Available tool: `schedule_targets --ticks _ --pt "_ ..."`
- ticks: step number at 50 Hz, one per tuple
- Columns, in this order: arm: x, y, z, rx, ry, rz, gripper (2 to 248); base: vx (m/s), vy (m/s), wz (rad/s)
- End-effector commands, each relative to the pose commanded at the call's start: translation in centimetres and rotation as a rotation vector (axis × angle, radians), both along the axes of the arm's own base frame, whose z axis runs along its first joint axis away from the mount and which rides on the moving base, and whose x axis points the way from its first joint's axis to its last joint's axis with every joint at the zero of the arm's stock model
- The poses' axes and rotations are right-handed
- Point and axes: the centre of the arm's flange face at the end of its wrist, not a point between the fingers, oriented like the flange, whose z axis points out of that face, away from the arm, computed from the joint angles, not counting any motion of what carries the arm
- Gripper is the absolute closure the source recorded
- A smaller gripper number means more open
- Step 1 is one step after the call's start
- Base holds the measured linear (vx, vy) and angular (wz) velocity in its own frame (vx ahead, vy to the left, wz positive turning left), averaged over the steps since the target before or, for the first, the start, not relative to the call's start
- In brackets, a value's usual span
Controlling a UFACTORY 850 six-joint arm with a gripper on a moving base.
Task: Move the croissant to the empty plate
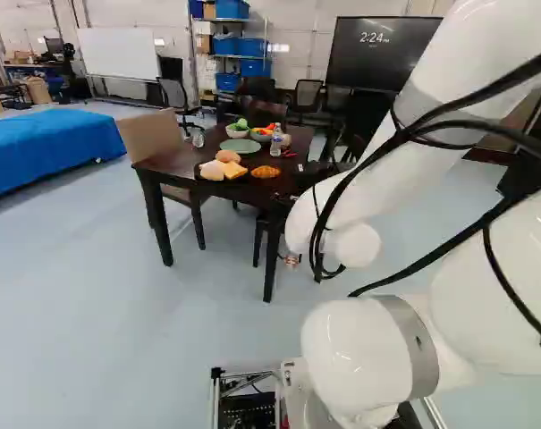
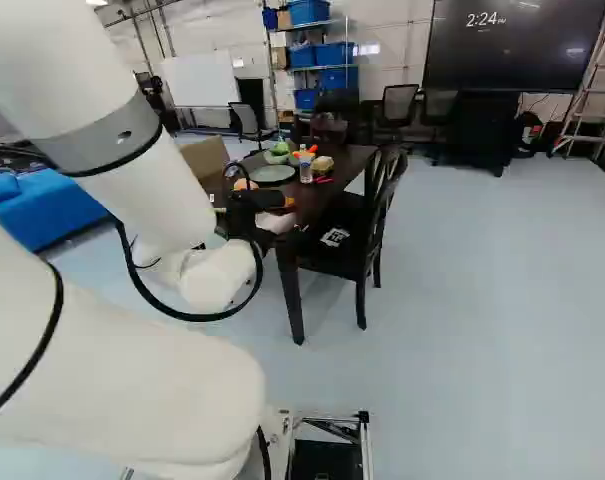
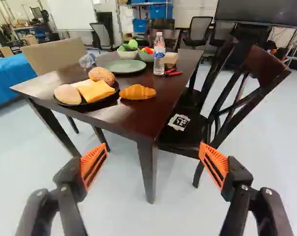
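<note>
The gripper (image 3: 153, 149) is spread, holding nothing; the croissant (image 3: 137, 92) lies on the table (image 3: 133, 117) at its twelve o'clock, the empty plate (image 3: 125, 66) at the croissant's eleven; grasp, carry and placing all remain.

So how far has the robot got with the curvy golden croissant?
Nothing looks done: the croissant lies on the dark wooden table. The black, orange-padded gripper is open, with nothing in it. Left to do: grasp the croissant, lift it, and set it on the empty, round green plate.
</note>
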Motion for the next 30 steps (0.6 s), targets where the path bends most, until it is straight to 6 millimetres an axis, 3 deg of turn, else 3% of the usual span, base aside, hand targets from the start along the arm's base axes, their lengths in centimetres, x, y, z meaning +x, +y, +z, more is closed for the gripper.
schedule_targets --ticks 30 --pt "0.00 0.00 0.00 0.000 0.000 0.000 3 0.144 0.035 -0.008"
